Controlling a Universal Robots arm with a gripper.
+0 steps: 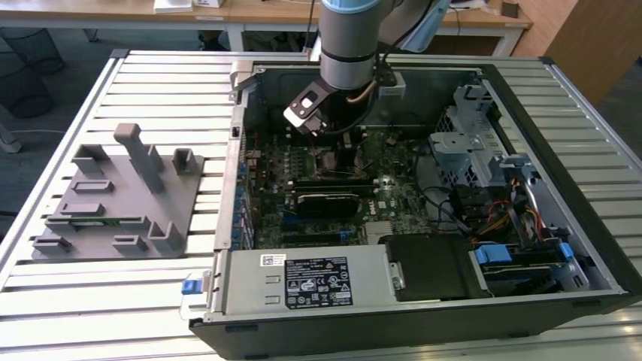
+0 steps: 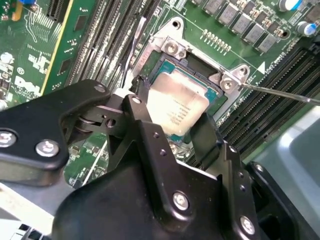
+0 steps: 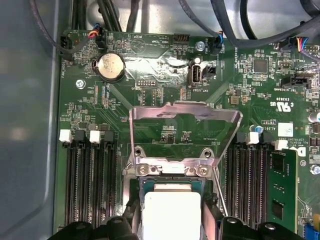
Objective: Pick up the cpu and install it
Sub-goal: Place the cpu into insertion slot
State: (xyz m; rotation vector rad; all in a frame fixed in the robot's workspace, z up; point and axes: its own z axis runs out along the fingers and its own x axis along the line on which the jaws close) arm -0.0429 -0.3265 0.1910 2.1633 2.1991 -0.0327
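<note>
Grey slatted table (image 1: 101,316) holds an open computer case (image 1: 401,331). Inside it, I see my gripper (image 2: 172,122) clamped on the cpu (image 2: 177,102) from both sides, with the cpu right over the open socket (image 2: 170,47).

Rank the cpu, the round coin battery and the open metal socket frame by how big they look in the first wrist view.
1. open metal socket frame, largest.
2. cpu, partly cut off at the picture's edge, yet clearly bigger than the battery.
3. round coin battery, smallest.
</note>
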